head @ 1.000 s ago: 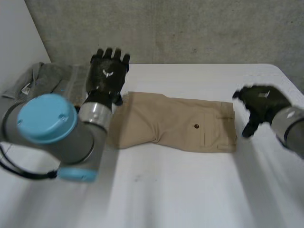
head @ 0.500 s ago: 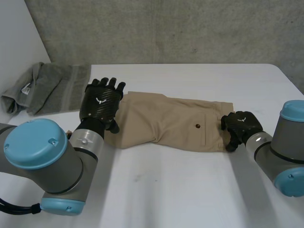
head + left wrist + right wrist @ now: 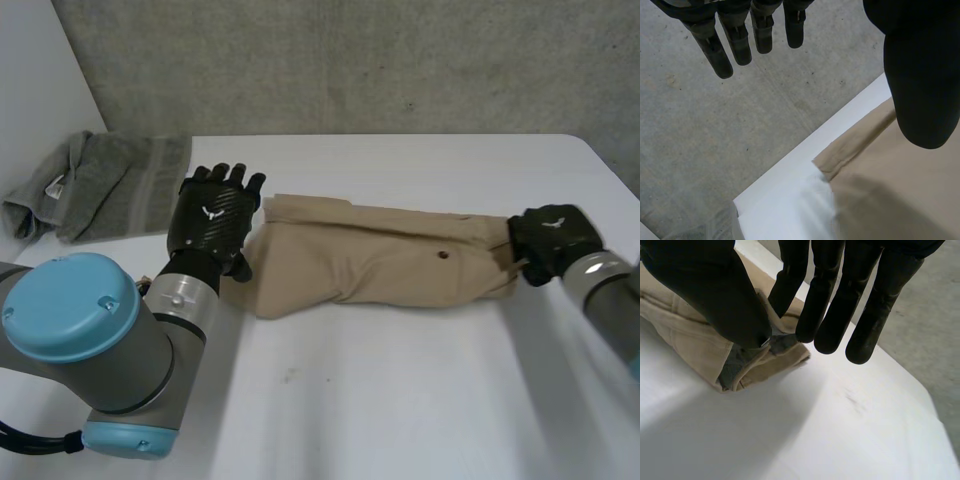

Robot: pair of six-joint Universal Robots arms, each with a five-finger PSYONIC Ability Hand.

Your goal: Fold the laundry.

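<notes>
**Operator:** Report the position of the shorts.

**Technician:** The tan shorts (image 3: 370, 265) lie on the white surface (image 3: 400, 400), running lengthwise between the two robot hands; a dark button (image 3: 442, 255) faces up nearer the right end.

**Operator:** Report the left robot hand.

**Technician:** The left robot hand (image 3: 212, 220) is at the left end of the shorts, back of the hand upward; its fingers (image 3: 737, 42) are straight and set wide of the thumb; it holds nothing; the thumb hangs over the edge of the cloth; whether it touches cannot be told.

**Operator:** Report the right robot hand.

**Technician:** The right robot hand (image 3: 548, 240) is at the right end of the shorts; its thumb (image 3: 730, 300) and the nearest finger pinch the folded end of the cloth between them; the other fingers reach straight past the cloth, above bare surface.

**Operator:** Any other items?

**Technician:** A grey towel (image 3: 110, 185) lies crumpled at the far left corner of the surface; it is apart from the shorts.
</notes>
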